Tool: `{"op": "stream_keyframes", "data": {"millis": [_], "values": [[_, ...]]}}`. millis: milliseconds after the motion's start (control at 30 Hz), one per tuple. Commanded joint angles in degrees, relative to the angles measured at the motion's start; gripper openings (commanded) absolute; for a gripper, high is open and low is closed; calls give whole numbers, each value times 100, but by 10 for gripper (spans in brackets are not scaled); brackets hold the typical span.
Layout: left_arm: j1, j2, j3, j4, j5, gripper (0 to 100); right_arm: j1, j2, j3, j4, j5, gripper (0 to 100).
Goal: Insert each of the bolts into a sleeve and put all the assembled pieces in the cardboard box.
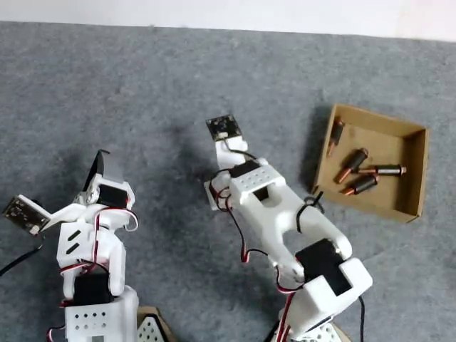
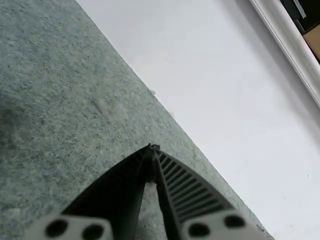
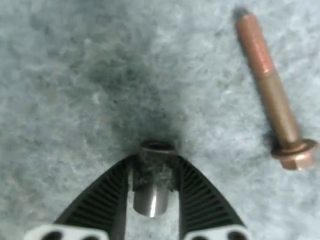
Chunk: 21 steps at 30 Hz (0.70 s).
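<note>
Grey felt mat (image 1: pixel 142 85) is spread over the table. Right arm (image 1: pixel 285 214) is stretched out mid-mat, left arm (image 1: pixel 92 242) is folded back on its own side

Cardboard box (image 1: pixel 419 174) is set on the right arm's side, clear of the arm. Four assembled pieces (image 1: pixel 354 164) are already lying inside it

Left gripper (image 2: pixel 151 149) is clenched on nothing, tip raised and aimed at the mat's far edge

Copper bolt (image 3: pixel 270 95) is lying flat on the mat near the right gripper (image 3: pixel 155 161), untouched. Its flanged hex head is toward the wrist and its thread points away

Steel sleeve (image 3: pixel 152 192) is grasped between the right jaws, held along the jaw line with its open end away from the wrist. Contact between that end and the mat cannot be told

Judged: last pair left, mating step is in hand. To do it well:
- the bolt is best taken by the left gripper close behind the head, so the shank is left free
- the sleeve's bore should be turned toward the left arm, mouth kept clear of the pads
- both axes should be lined up before any push; a skewed entry is likely to jam or twist the sleeve in the grip
- the push should be eased in until the flange seats, then the piece carried to the box
</note>
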<state>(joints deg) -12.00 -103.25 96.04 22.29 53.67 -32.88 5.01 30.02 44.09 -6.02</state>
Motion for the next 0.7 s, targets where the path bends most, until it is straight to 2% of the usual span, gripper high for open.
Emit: {"op": "stream_keyframes", "data": {"millis": [0,200,267,400,533,667], "values": [[-13,-84,110,35,-53,7,145,-831,48,84,123,5],[-13,-84,110,44,-53,7,505,-2668,1587,-927,149,5],[-22,-84,110,44,-114,7,611,-3275,2202,-1481,545,5],[4,-84,92,264,-1152,7,734,-4356,3327,-2440,1178,5],[453,-84,84,492,-1732,7,831,-5393,4215,-3046,1187,5],[716,-84,92,677,-2620,7,1033,-6396,4831,-3327,1204,5]]}}
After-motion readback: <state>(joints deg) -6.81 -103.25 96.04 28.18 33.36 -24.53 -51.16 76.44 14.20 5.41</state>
